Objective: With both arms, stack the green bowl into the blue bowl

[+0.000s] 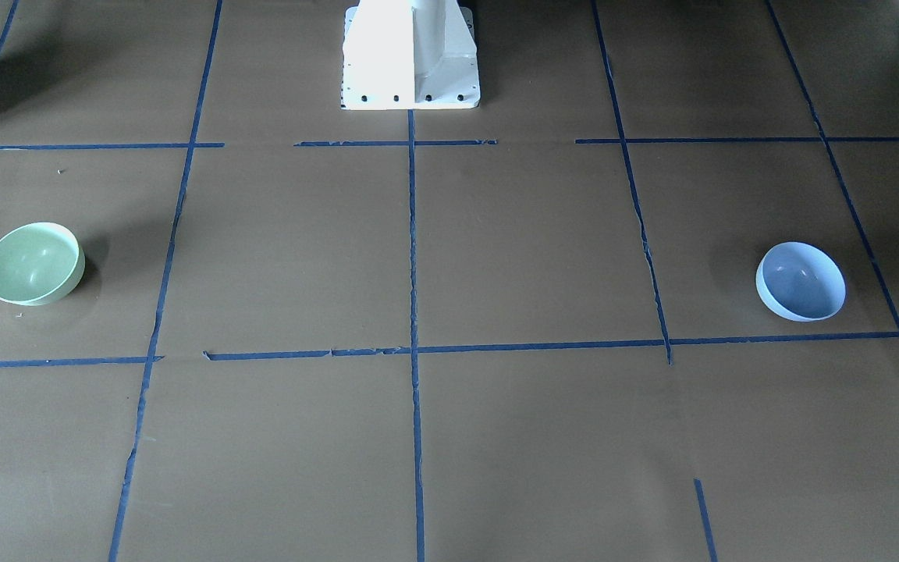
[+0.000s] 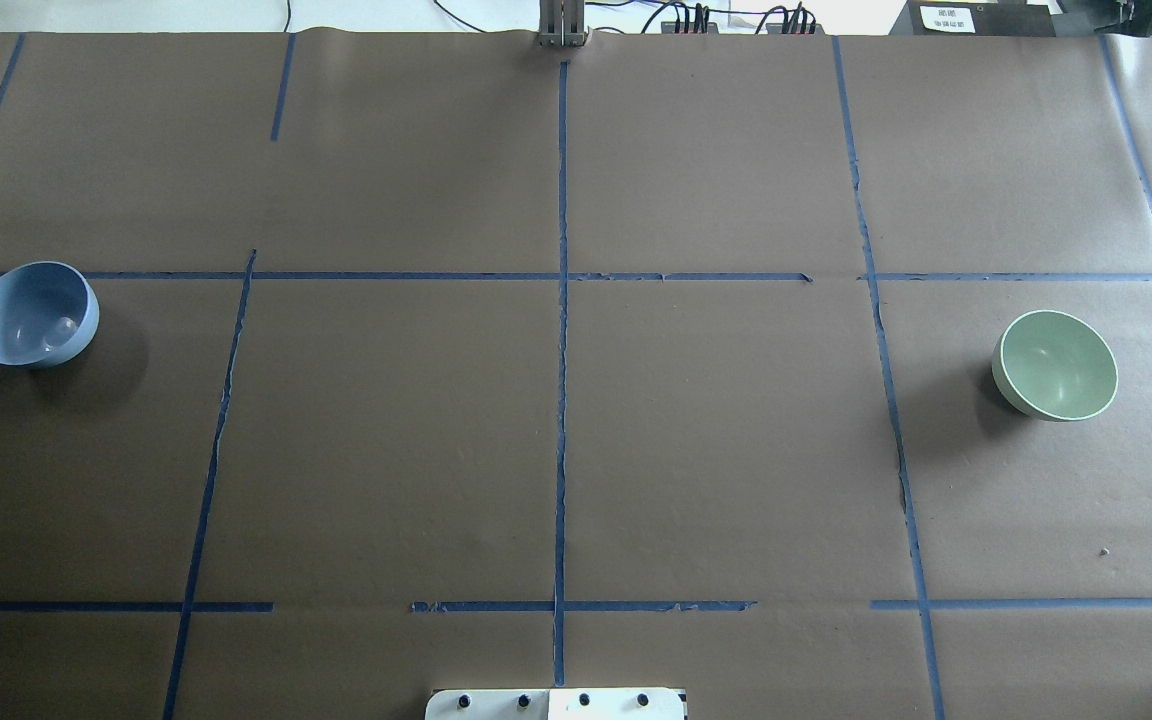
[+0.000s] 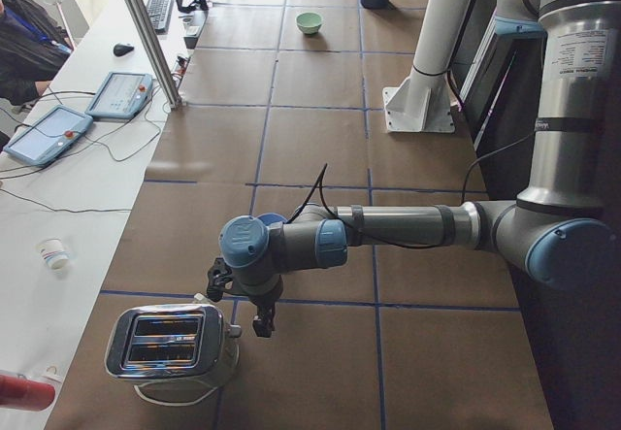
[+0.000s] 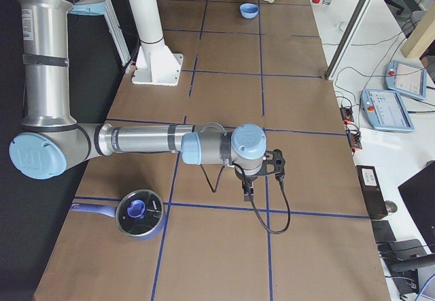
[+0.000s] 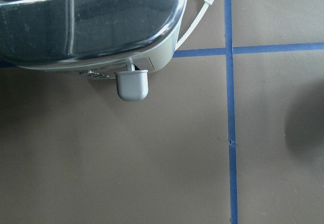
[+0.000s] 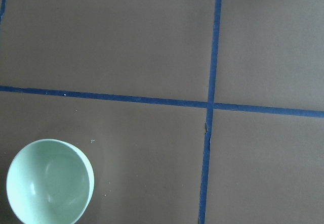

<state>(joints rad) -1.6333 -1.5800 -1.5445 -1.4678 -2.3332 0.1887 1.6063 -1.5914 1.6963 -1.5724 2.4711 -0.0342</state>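
The green bowl (image 1: 33, 263) stands upright on the brown table; it is at the right in the overhead view (image 2: 1056, 364). The blue bowl (image 1: 801, 281) sits upright at the opposite end, at the left in the overhead view (image 2: 34, 314). The two bowls are far apart. My left gripper (image 3: 259, 325) points down beside a toaster, and it is open. My right gripper (image 4: 247, 193) hangs over the table near the green bowl (image 6: 49, 181), and it is open too. Neither wrist view shows any fingers.
A chrome toaster (image 3: 175, 343) with a grey lever (image 5: 132, 85) and a white cable stands at the table's left end. A dark pot with a lid (image 4: 139, 213) is at the right end. The white pedestal (image 1: 410, 55) stands mid-table at the robot's side.
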